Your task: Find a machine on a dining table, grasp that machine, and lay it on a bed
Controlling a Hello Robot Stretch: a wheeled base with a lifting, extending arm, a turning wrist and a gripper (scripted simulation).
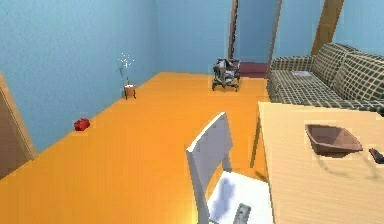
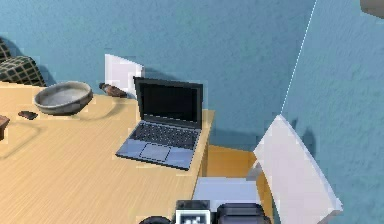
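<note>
Edges clipping things, one blob too small to name

In the forward view the pale wooden tabletop (image 1: pixel 300 165) is running off the right and bottom edges, and a small red blob (image 1: pixel 82 124) is showing too small to name. In the arm side view the open dark laptop (image 2: pixel 165 125) is hiding part of a white flat object, and the bottom edge is cutting off the dark gripper body (image 2: pixel 160 219), leaving its fingers impossible to make out.

Table (image 2: pixel 60 165): pale wood with faint grain; looks matt to me.
Laptop (image 2: pixel 165 125): centre of frame, dark matt casing, plastic or metal, I can't say; screen black, smooth.
Bowl (image 2: pixel 63 97): grey, dull sheen.
Chair (image 2: pixel 295 170): white, smooth.
Sofa (image 1: pixel 330 75): checked cloth.
Floor (image 1: pixel 130 140): orange, smooth.
</note>
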